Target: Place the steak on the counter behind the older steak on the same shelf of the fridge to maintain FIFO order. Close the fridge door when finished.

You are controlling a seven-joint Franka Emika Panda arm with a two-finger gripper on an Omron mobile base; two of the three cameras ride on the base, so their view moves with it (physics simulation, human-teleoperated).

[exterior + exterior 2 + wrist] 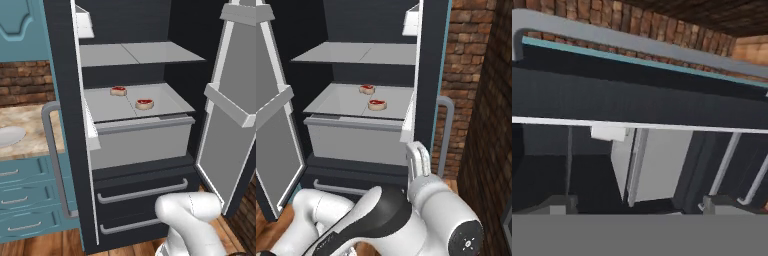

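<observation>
I see two steaks on the drawer-front shelf [165, 102]: the steak [118, 91] sits behind the older steak [144, 104], so I judge placing done and only closing the fridge [65, 125] doors left. My gripper [637, 210] is open, empty. The left base view shows the counter [30, 132]; the right base view shows a brick wall [481, 100].

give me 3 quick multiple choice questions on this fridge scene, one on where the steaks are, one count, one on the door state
1. Where do the steaks lie?
A. on the shelf above the grey drawer
B. on the top shelf
C. on the floor

2. How many steaks are in the fridge?
A. one
B. two
C. four

3. The fridge doors are
A. both shut
B. both open
C. removed

Answers:
1 A: both sit on the shelf above the grey drawer.
2 B: the back steak and front steak lie apart.
3 B: the right door and left door stand swung out.
</observation>
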